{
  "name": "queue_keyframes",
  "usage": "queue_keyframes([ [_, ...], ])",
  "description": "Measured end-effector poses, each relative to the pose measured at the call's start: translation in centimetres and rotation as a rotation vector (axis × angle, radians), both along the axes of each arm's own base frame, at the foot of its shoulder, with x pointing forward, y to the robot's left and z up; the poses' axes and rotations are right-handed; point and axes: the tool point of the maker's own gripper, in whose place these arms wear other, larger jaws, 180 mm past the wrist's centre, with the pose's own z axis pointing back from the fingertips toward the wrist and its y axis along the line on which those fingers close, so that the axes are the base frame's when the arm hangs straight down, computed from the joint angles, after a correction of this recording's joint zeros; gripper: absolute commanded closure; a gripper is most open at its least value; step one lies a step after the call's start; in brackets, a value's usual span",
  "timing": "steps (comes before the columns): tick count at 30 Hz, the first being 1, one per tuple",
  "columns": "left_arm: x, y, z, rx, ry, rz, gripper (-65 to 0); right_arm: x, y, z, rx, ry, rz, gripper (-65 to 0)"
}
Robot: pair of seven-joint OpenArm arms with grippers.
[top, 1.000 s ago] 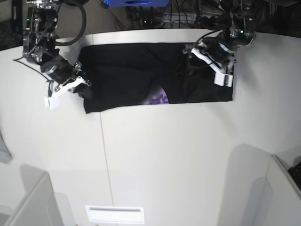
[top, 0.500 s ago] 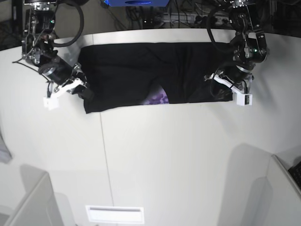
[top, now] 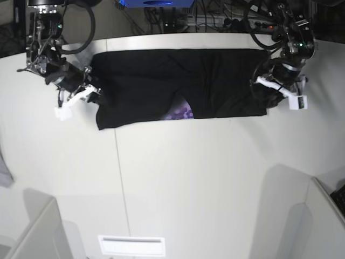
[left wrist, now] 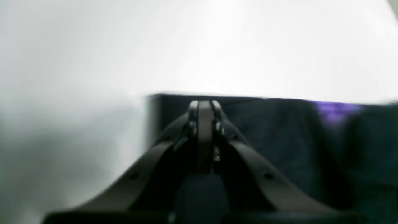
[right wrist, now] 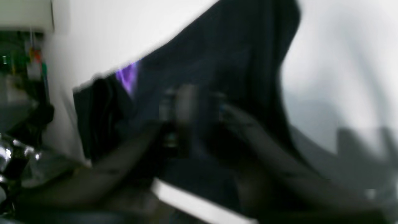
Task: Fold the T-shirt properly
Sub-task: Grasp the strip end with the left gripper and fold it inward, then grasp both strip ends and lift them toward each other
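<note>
The black T-shirt (top: 156, 81) lies flat on the white table as a long folded band, with a purple print (top: 180, 114) peeking out at its near edge. My left gripper (top: 263, 93) is at the band's right end. In the left wrist view its fingers (left wrist: 203, 105) meet at the edge of the T-shirt (left wrist: 279, 140), shut in the air above the cloth near a corner. My right gripper (top: 90, 93) is at the band's left end. The right wrist view is blurred, but its fingers (right wrist: 194, 105) stand apart over the T-shirt (right wrist: 233, 46).
The white table (top: 188, 178) has a thin seam running toward the near edge. A white slotted panel (top: 131, 245) sits at the near edge. Cables and a blue box (top: 156, 2) crowd the back. Grey partitions stand at both near corners.
My left gripper moved from over the shirt's upper right to its right end and shut there. My right gripper, shut before at the left end, has opened and shifted slightly back.
</note>
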Motion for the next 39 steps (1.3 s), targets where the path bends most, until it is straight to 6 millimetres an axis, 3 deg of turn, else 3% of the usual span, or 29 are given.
queue_keyframes([
  [2,-1.3,3.1,0.3,0.046,0.011,0.070,0.0,-0.3,0.5,0.1,0.000,0.017,0.056,-39.6],
  [3,-1.9,4.5,0.6,0.063,0.008,0.106,0.0,-0.3,0.6,0.3,0.002,0.010,0.074,-40.7],
  [8,-4.2,9.5,2.0,0.175,-0.008,0.103,0.0,0.1,-2.3,0.0,-0.081,0.014,0.026,-37.5],
  [11,-6.4,11.7,0.4,0.170,0.047,0.146,0.0,0.6,-2.9,-0.7,-0.133,0.026,0.030,-37.5],
  [15,-8.1,13.1,-1.5,0.140,0.100,0.185,0.0,0.7,-3.9,-2.8,-0.127,0.090,0.003,-37.5],
  [20,-8.2,13.1,-1.9,0.131,0.108,0.174,0.0,0.0,-4.0,-4.2,-0.115,0.129,0.008,-39.0],
  [26,-8.0,12.9,-2.1,0.125,0.106,0.172,0.0,-1.2,-0.4,-4.5,-0.081,0.109,0.149,-39.0],
  [29,-7.2,11.5,-2.7,0.108,0.115,0.129,0.0,-1.7,0.9,-4.7,-0.063,0.109,0.176,-39.0],
  [34,-6.3,8.8,-3.9,0.073,0.130,0.058,0.0,-1.9,1.2,-4.8,-0.064,0.113,0.192,-38.1],
  [36,-6.1,7.8,-4.5,0.083,0.151,0.020,0.0,-1.8,1.1,-4.8,-0.072,0.112,0.192,-31.8],
  [39,-5.1,6.4,-5.7,0.125,0.196,-0.033,0.0,-2.3,1.0,-5.3,-0.083,0.135,0.203,-10.7],
])
